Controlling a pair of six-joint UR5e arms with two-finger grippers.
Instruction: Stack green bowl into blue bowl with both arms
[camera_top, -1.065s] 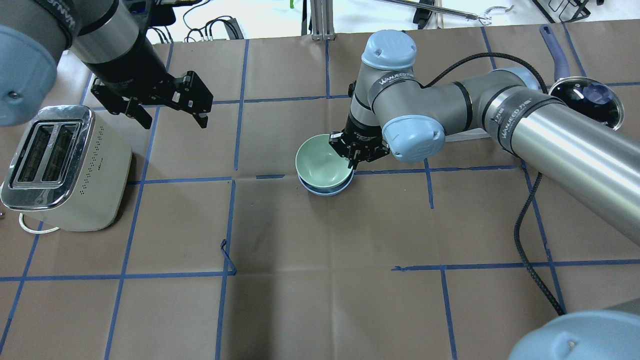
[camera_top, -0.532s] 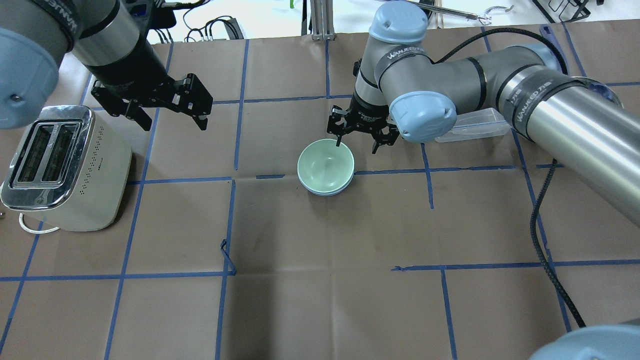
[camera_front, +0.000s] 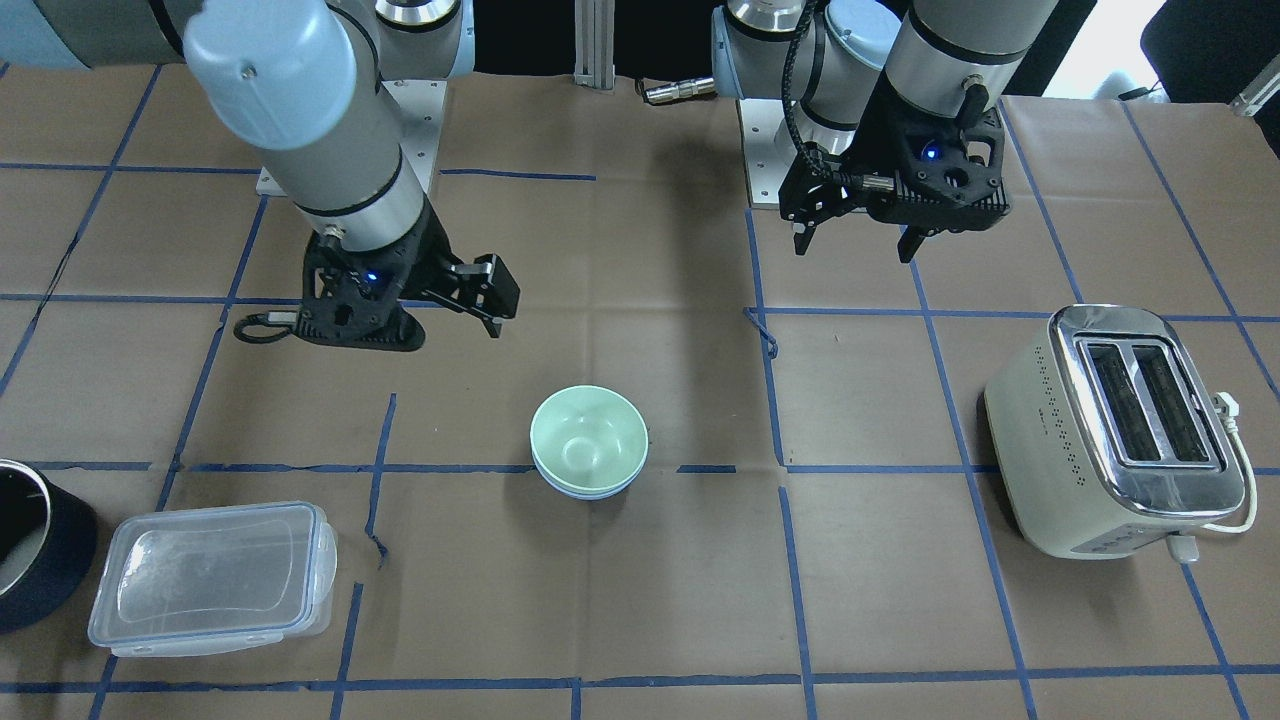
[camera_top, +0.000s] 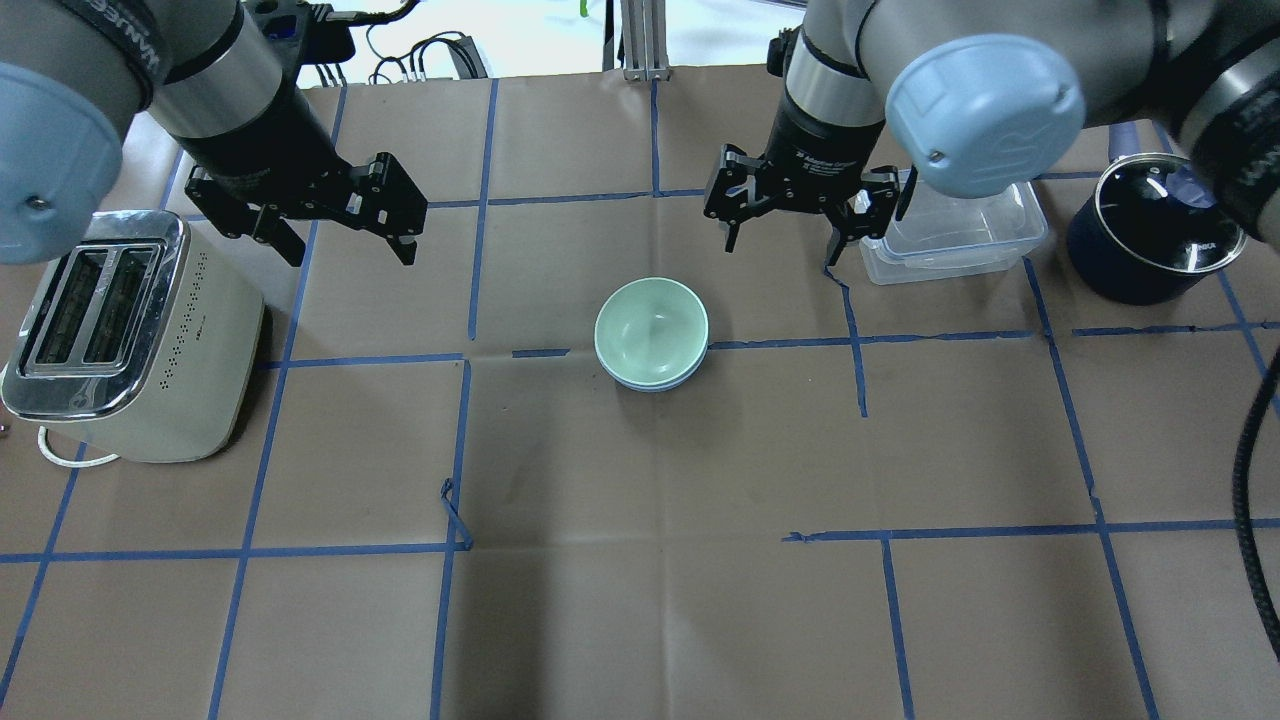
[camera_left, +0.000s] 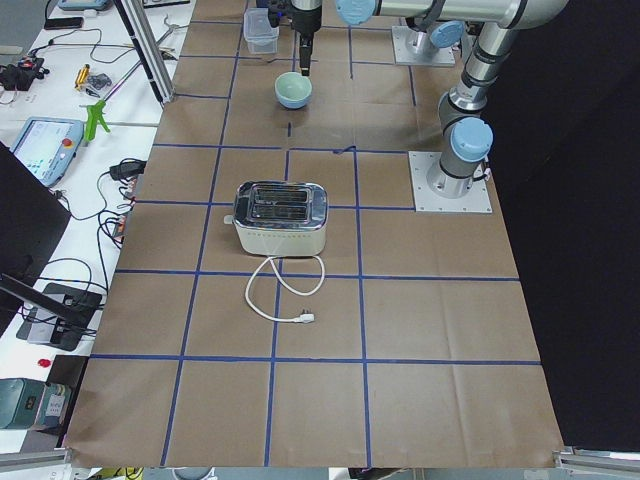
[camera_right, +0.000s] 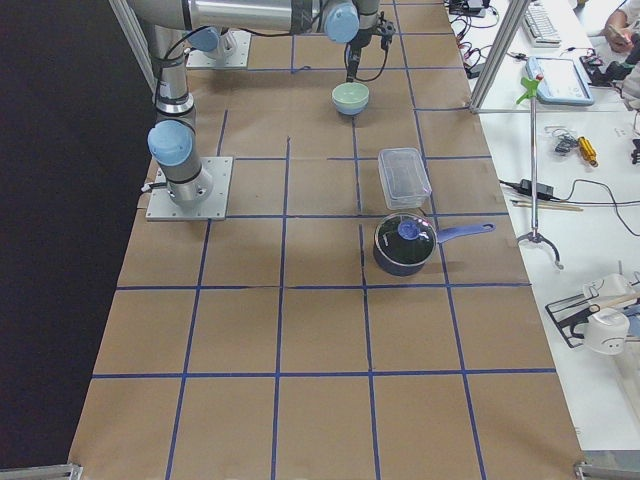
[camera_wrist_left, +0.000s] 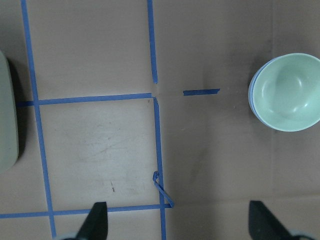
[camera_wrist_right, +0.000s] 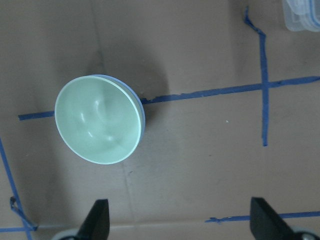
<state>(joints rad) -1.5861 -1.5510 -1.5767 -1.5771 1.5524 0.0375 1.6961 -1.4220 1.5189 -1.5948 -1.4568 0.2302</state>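
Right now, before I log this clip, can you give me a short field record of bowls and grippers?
green bowl: upright, nested in the blue bowl
blue bowl: underneath, only its rim showing
left gripper: open, empty, clear of the bowls, on the toaster side
right gripper: open, empty, clear of the bowls, near the clear container
pot: beside the clear container
stack: looks complete

I see the table (camera_top: 640, 600) papered brown and gridded in blue tape. The blue bowl (camera_top: 652, 384) rests between and beneath my left gripper (camera_top: 350, 255) and right gripper (camera_top: 782, 250). A toaster (camera_top: 130, 340) lies outboard of the left, and a clear container (camera_top: 960, 235) and dark pot (camera_top: 1150, 245) outboard of the right.
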